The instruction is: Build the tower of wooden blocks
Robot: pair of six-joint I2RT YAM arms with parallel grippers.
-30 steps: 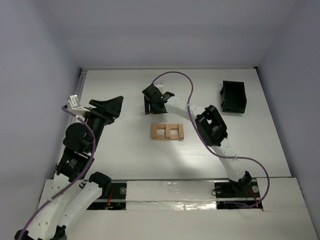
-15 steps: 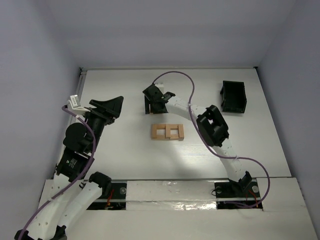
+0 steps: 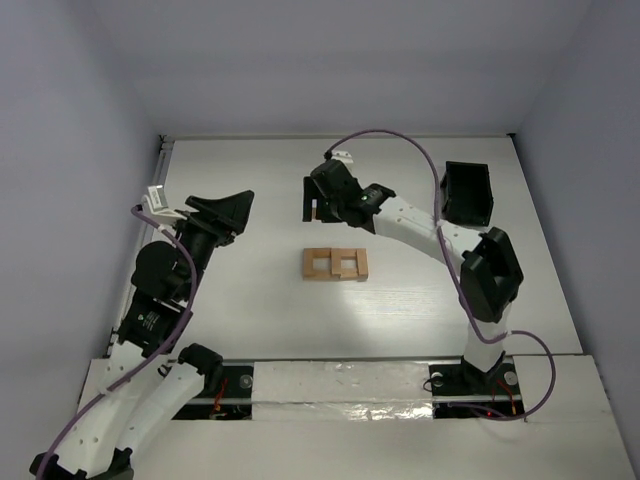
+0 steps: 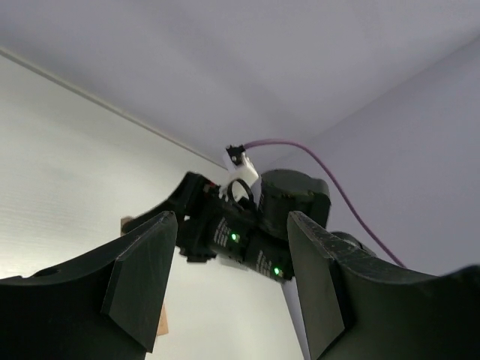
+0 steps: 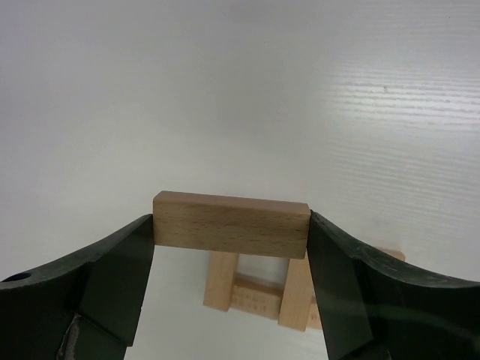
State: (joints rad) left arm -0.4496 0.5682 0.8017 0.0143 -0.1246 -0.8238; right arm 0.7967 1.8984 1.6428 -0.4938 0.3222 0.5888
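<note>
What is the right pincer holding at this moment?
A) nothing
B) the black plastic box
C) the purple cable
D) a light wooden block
D: the right wrist view shows a wooden block clamped end to end in the right pincer, raised above the table.

The right gripper clamps 1 wooden block by its ends between dark jaws, level above the white tabletop. Beneath it, partly hidden, lies the unfinished tower: 3 parallel blocks laid across lower ones.

The wood block is smooth, the table matt.
</note>
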